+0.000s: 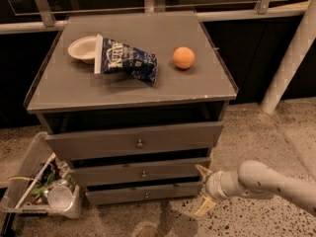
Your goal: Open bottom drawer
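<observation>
The bottom drawer (pixel 143 195) is the lowest and narrowest grey front of the grey cabinet, with a tiny round knob (pixel 146 196) at its centre. It sits close to flush with the fronts above. My gripper (pixel 203 189) is low at the cabinet's right front corner, just right of the bottom drawer's right end, on a white arm coming in from the right. Its two yellowish fingers (pixel 203 171) are spread apart and hold nothing.
A middle drawer (pixel 140 172) and a tall top drawer (pixel 136 141) sit above. On the cabinet top (pixel 64 90) lie a white bowl (pixel 81 48), a blue chip bag (pixel 123 59) and an orange (pixel 183 57). A clear bin of trash (pixel 42 186) stands at lower left. A white post (pixel 291 58) stands at right.
</observation>
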Controlling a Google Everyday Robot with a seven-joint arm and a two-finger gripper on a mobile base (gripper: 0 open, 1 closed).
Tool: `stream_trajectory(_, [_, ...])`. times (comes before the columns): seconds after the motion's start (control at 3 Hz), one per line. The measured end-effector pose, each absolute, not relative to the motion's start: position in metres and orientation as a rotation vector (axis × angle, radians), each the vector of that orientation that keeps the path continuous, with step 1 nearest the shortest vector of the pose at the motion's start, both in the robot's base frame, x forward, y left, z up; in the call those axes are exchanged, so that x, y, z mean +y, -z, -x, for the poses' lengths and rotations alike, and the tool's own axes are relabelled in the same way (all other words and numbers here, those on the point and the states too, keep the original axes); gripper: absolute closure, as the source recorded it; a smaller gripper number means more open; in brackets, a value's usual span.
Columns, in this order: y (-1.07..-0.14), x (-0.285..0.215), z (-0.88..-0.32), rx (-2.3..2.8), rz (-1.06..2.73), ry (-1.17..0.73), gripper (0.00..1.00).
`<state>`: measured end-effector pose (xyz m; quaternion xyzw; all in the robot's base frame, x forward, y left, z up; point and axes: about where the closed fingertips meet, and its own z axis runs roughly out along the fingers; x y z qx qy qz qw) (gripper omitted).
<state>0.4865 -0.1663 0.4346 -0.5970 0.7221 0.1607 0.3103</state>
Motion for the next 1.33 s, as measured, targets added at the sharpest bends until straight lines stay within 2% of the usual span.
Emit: stream_trajectory(1.33, [-0.283, -0.145, -0.484, 2.000, 1.598, -0.517, 0.00])
